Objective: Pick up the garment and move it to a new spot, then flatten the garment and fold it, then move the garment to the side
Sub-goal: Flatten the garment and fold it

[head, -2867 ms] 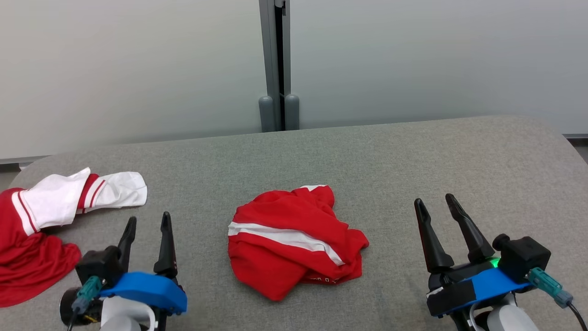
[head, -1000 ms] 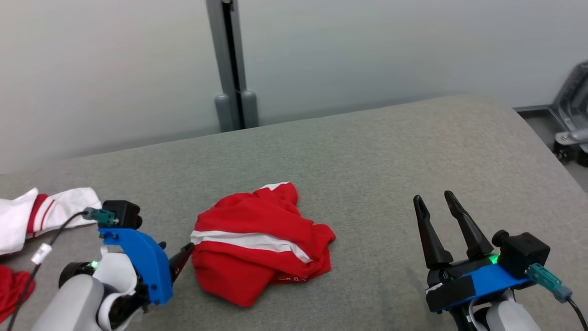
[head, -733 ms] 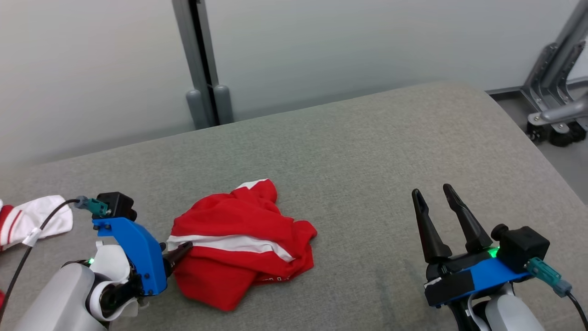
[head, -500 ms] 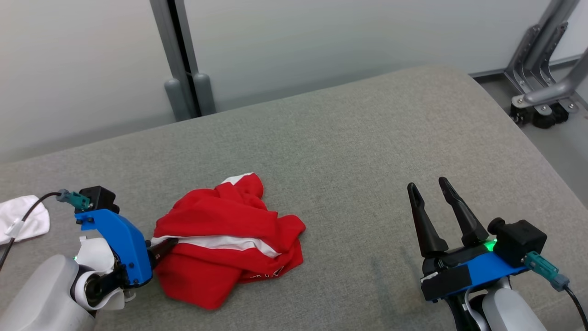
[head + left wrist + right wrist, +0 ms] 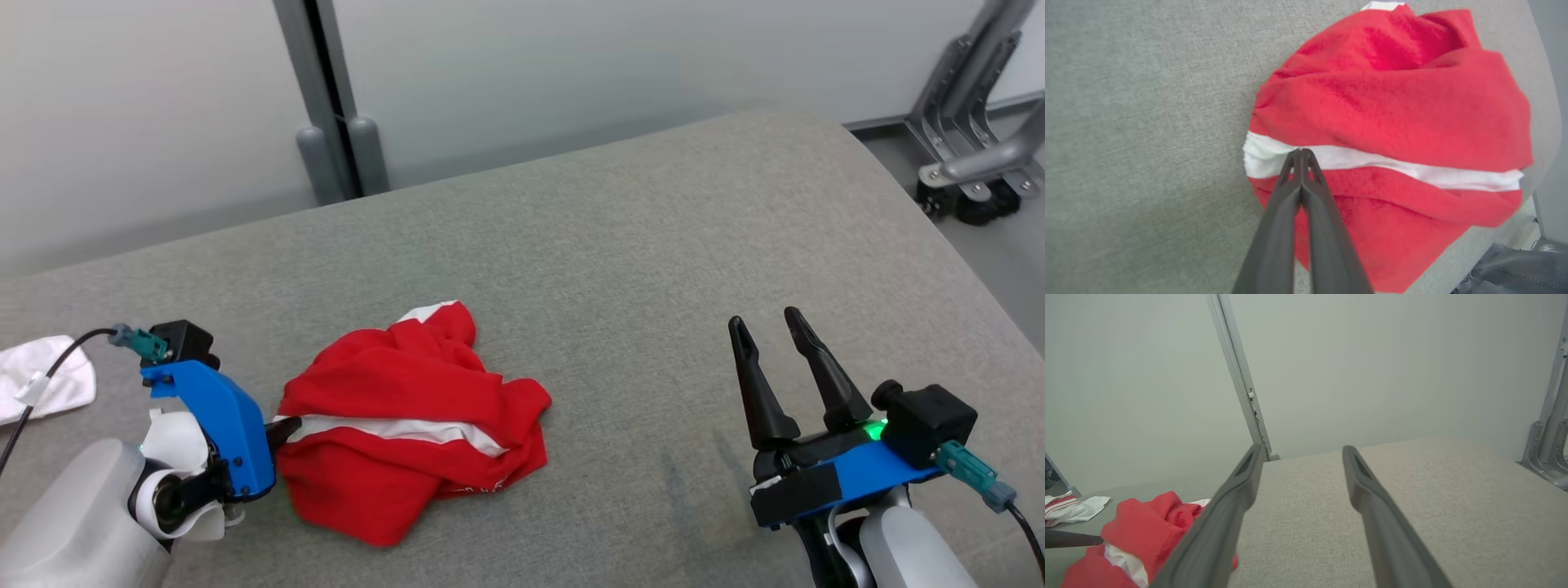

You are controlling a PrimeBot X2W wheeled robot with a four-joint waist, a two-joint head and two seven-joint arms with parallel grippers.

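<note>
On the surface [image 5: 653, 245], at the left edge of the garment [image 5: 392, 392], your left gripper [image 5: 1301, 152] is pinched shut on its white stripe [image 5: 1392, 165], a firm band to lift by, I'd say. Your right gripper [image 5: 766, 318] hovers open, empty, well apart.

Left claw [image 5: 1301, 151] is pinched shut, pointing inward; right claw [image 5: 766, 318] stands with fingers spread.

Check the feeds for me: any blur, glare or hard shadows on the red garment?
Head view: sharp, even light, no glare, faint shadow under the red garment. Left wrist view: cloth slightly soft, left gripper blurred close up. Right wrist view: right gripper out of focus, garment soft at lower left.
</note>
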